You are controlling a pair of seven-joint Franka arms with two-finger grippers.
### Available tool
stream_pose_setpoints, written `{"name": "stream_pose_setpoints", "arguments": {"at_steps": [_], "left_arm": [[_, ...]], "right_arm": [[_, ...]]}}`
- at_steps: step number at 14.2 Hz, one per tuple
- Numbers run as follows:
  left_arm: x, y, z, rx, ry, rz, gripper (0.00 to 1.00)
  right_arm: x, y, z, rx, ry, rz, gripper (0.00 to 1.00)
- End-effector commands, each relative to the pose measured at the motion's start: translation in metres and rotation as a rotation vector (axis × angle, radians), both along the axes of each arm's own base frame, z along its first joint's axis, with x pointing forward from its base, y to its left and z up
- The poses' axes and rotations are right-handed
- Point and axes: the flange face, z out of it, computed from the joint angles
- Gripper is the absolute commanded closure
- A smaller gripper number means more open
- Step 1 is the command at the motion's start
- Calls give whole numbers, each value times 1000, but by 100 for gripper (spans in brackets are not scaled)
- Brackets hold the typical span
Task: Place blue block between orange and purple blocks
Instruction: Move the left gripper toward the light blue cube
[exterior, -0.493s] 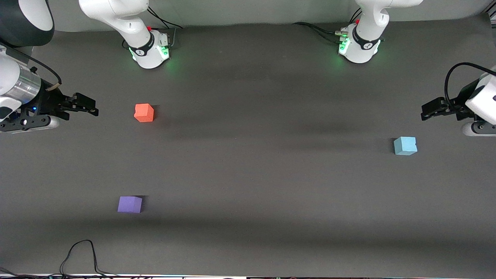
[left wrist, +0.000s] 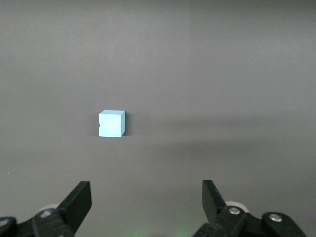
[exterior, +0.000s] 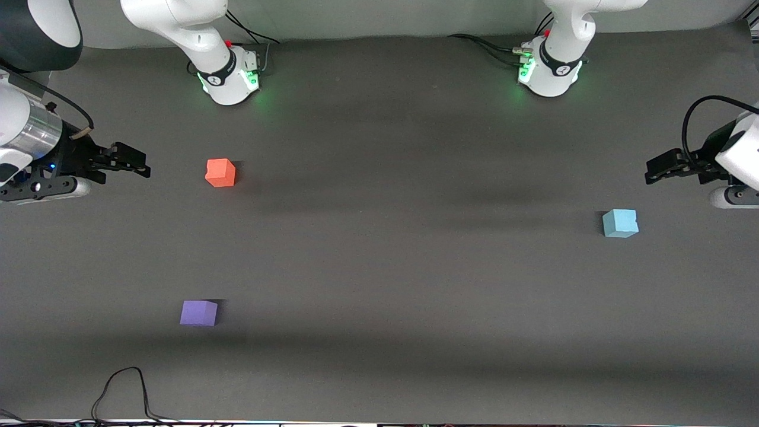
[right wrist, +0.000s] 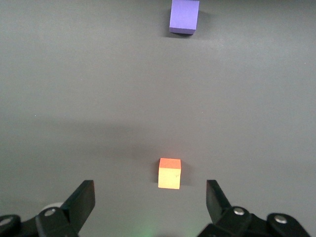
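The blue block (exterior: pixel 620 223) sits on the dark table toward the left arm's end; it also shows in the left wrist view (left wrist: pixel 111 123). The orange block (exterior: pixel 220 172) and the purple block (exterior: pixel 198 312) sit toward the right arm's end, the purple one nearer the front camera; both show in the right wrist view, orange (right wrist: pixel 169 173) and purple (right wrist: pixel 184 16). My left gripper (exterior: pixel 652 171) is open and empty, up in the air beside the blue block. My right gripper (exterior: pixel 141 167) is open and empty, up beside the orange block.
The dark table mat (exterior: pixel 391 267) carries only the three blocks. The two arm bases (exterior: pixel 231 74) (exterior: pixel 548 71) stand along the edge farthest from the front camera. A black cable (exterior: pixel 121 391) loops at the near edge toward the right arm's end.
The left arm has shifted very slightly; the blocks and the right arm have not moved.
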Motion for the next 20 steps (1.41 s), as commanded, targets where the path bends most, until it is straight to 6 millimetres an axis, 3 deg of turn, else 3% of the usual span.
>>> {"name": "stream_pose_setpoints", "arguments": {"at_steps": [1, 3, 5, 6, 8, 12, 14, 20], "left_arm": [[-22, 38, -2, -3, 18, -40, 0], [-46, 87, -1, -19, 2, -66, 0], [-62, 119, 0, -19, 4, -93, 0], [-67, 126, -1, -19, 6, -108, 0], [-79, 129, -3, 12, 9, -120, 0], [-85, 110, -32, 21, 2, -151, 0], [-84, 103, -64, 23, -1, -165, 0], [-88, 96, -207, 35, -71, -189, 0]], "right_arm": [[0, -1, 2, -23, 6, 17, 0], [0, -1, 1, -23, 6, 17, 0], [1, -2, 1, -23, 6, 16, 0], [4, -2, -5, -24, 15, 14, 0], [5, -2, -7, -25, 18, 11, 0], [6, -3, -7, -33, 17, 31, 0], [7, -2, -9, -34, 19, 34, 0], [6, -2, -8, -25, 19, 30, 0]]}}
